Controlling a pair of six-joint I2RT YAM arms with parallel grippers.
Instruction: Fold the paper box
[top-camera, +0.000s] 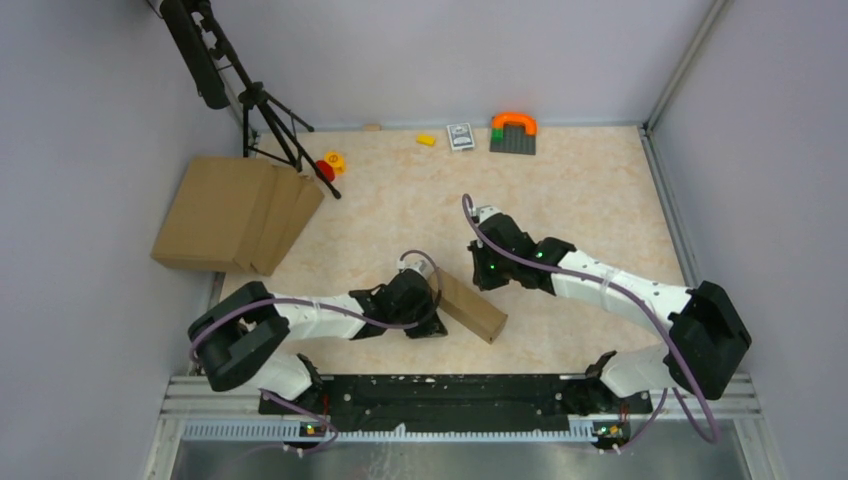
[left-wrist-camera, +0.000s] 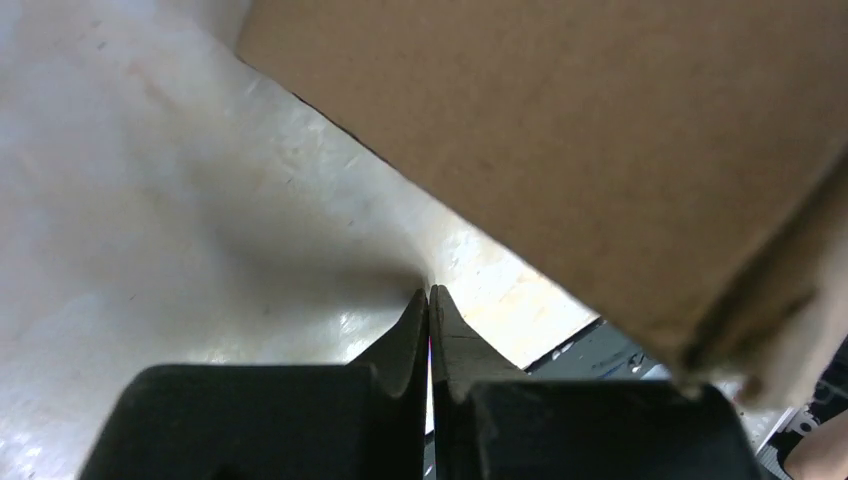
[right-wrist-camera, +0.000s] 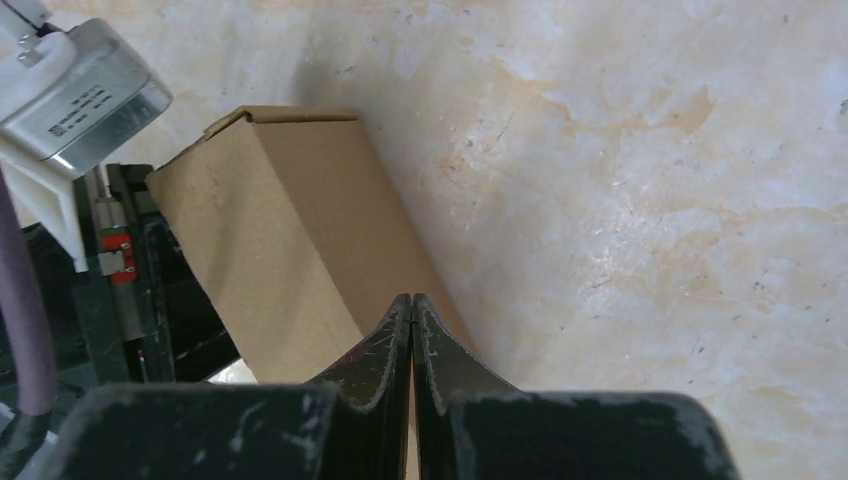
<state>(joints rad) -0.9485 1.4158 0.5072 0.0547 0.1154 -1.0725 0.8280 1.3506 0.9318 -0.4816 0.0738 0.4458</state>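
**Bracing paper box (top-camera: 472, 306) from both sides**

Sits on surface (top-camera: 580, 190) between arms, looking closed up. Left pincer (left-wrist-camera: 430, 296) pressed together, empty, low beside it; right pincer (right-wrist-camera: 411, 302) same but raised higher, at opposite side. Likely nudging, not gripping.

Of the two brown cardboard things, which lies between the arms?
The small folded paper box, a closed block in the near middle. The other, a bigger pile of flat sheets, sits at the far left.
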